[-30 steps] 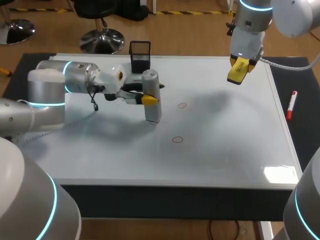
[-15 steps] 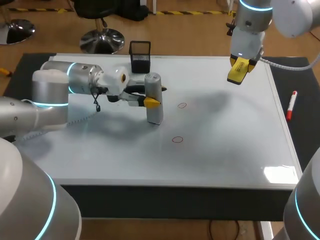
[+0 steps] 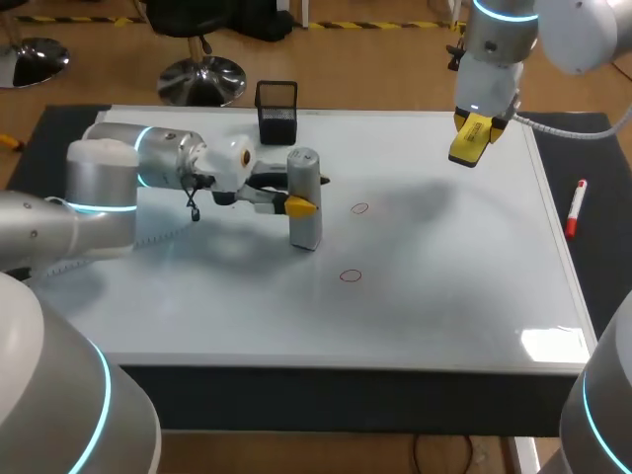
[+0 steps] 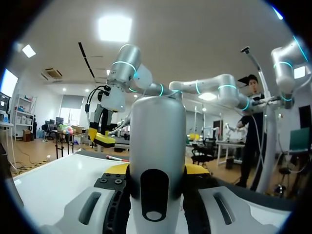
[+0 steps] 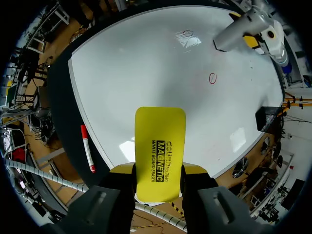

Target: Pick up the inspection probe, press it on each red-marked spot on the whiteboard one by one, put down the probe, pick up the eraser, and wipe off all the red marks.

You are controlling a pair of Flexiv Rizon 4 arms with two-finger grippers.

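The left tool (image 3: 293,203) is clamped on the upright grey inspection probe (image 3: 305,225), just beside two red marks (image 3: 359,208) on the whiteboard (image 3: 444,286). The right tool (image 5: 158,169) grips the yellow eraser (image 5: 160,131) above the whiteboard's far right edge.

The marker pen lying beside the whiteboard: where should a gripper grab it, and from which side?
Likely mid-barrel on the marker pen, coming from straight above. It lies flat on the dark mat, slim and straight, so a pinch across its narrow width should hold it balanced.
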